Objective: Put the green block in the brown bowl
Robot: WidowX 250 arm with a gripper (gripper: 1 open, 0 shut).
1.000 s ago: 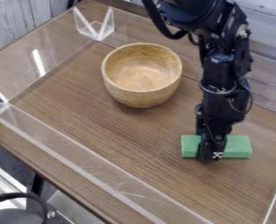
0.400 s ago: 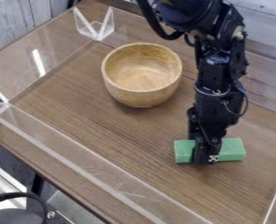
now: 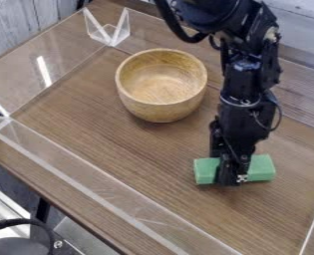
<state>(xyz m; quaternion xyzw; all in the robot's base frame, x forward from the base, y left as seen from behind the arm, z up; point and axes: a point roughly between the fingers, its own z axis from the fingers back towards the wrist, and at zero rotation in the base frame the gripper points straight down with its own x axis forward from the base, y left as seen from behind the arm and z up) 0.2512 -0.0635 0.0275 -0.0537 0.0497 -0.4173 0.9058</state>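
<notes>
The green block (image 3: 210,170) is a flat green bar at the lower right of the wooden table, and my gripper (image 3: 235,171) is shut on its middle, pointing straight down. Green shows on both sides of the fingers. I cannot tell whether the block rests on the wood or hangs just above it. The brown bowl (image 3: 160,85) stands empty up and to the left of the gripper, a short way from the block. The black arm (image 3: 246,60) rises from the gripper toward the top of the view.
A clear plastic wall (image 3: 66,174) runs along the table's front and left edges. A small clear stand (image 3: 106,28) sits at the back left corner. Bare wood (image 3: 113,139) lies between block and bowl.
The gripper and the green block have shifted a little to the left, toward the bowl, with the grip staying shut on the block.
</notes>
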